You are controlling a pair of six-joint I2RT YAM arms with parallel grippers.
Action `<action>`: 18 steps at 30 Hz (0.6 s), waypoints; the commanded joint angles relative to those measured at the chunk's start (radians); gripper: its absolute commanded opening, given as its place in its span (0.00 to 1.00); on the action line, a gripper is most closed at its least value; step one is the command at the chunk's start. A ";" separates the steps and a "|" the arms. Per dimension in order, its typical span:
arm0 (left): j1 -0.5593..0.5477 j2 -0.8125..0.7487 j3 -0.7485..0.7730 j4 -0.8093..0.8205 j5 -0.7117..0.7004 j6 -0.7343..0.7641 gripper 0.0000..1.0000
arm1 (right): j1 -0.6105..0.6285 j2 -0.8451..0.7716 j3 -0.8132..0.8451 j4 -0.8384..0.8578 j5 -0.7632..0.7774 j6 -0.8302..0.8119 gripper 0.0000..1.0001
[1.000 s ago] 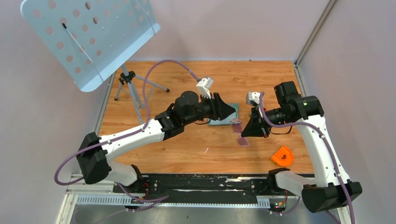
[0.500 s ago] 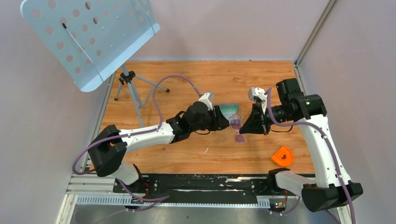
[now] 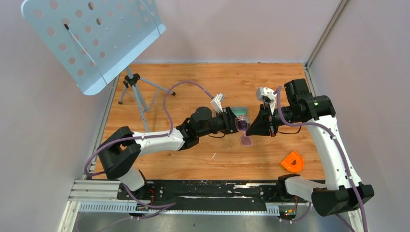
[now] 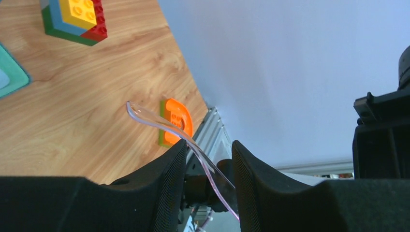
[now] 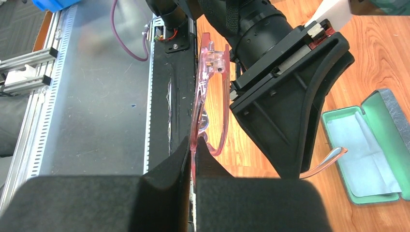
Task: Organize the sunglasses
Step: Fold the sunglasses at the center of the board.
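The sunglasses (image 3: 241, 126) have a translucent purple-pink frame and hang in the air between my two grippers. My right gripper (image 5: 193, 145) is shut on the frame's rim (image 5: 212, 63), with the lenses edge-on above its fingers. My left gripper (image 4: 208, 145) is open, and one slim arm of the glasses (image 4: 150, 117) passes through the gap and touches the left finger (image 4: 169, 164). In the top view the left gripper (image 3: 233, 123) and right gripper (image 3: 249, 128) face each other. The open grey case (image 5: 372, 145) with a teal inside lies behind them, with the pale cloth (image 5: 350, 137) in it.
An orange piece (image 3: 292, 162) lies at the front right; it also shows in the left wrist view (image 4: 176, 118). A stack of coloured bricks (image 4: 72, 19) stands on the wood. A blue perforated music stand (image 3: 92, 38) on a tripod (image 3: 138, 92) is at the back left.
My left gripper has left the case and come down to the glasses, its fingers now around one arm. My right gripper has lifted the glasses up and slightly left.
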 commanded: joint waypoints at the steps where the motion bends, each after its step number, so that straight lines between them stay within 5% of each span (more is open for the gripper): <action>1: -0.004 -0.022 -0.048 0.088 0.020 -0.030 0.43 | -0.015 -0.006 0.021 0.007 -0.032 0.006 0.00; 8: 0.002 -0.161 -0.147 0.059 -0.095 0.031 0.45 | -0.015 -0.010 0.040 0.009 -0.024 0.018 0.00; 12: 0.003 -0.244 -0.124 -0.158 -0.177 0.146 0.47 | -0.016 -0.011 0.030 0.008 -0.020 0.017 0.00; 18: 0.003 -0.178 -0.105 -0.233 -0.211 0.160 0.44 | -0.016 -0.014 0.042 0.015 -0.069 0.032 0.00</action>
